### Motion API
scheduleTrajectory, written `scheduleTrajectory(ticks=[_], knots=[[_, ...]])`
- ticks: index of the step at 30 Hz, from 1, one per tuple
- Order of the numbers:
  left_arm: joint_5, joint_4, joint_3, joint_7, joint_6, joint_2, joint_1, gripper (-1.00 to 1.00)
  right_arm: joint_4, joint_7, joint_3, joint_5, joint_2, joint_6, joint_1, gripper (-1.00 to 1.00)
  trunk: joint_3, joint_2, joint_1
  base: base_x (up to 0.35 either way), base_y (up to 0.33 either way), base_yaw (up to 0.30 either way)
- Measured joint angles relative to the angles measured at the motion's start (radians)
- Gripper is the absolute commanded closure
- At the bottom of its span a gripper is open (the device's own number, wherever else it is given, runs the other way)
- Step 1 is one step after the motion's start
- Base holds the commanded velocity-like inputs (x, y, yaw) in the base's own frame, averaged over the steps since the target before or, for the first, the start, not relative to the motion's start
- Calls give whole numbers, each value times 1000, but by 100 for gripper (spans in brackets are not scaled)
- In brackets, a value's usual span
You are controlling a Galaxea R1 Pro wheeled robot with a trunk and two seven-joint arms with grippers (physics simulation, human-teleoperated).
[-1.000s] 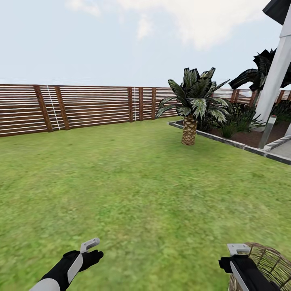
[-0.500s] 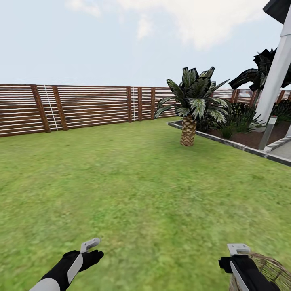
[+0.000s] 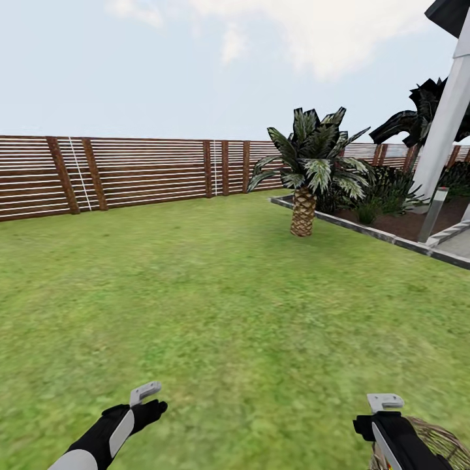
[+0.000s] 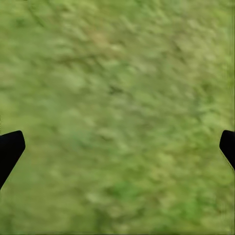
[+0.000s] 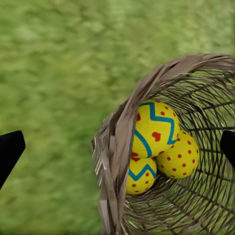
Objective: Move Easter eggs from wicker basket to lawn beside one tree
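Eggs [image 5: 155, 147] unlabelled (three) inside wicker basket [image 5: 117, 161]; both pincers [image 4: 117, 147] [image 5: 117, 147] wide, empty.

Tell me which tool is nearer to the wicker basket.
Right. The right tool hangs directly over the wicker basket at its near rim, with the eggs in its wrist view. The left tool is far off to the side over bare lawn.
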Motion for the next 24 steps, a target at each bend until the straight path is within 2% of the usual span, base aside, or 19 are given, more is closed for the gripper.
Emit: scheduleTrajectory(ticks=[8, 18, 24], knots=[[2, 1, -1, -17, -3, 0, 0, -100, 0, 0, 0, 1, 0, 0, 0, -100, 0, 0, 0, -13, 0, 0], [2, 1, -1, -20, 5, 0, 0, -100, 1, 0, 1, 1, 0, -1, 0, -100, 0, 0, 1, -285, 0, 0], [1, 2, -1, -20, -4, 0, 0, -100, 30, 0, 3, 1, 5, -8, 0, -100, 0, 0, 0, -57, 0, 0]])
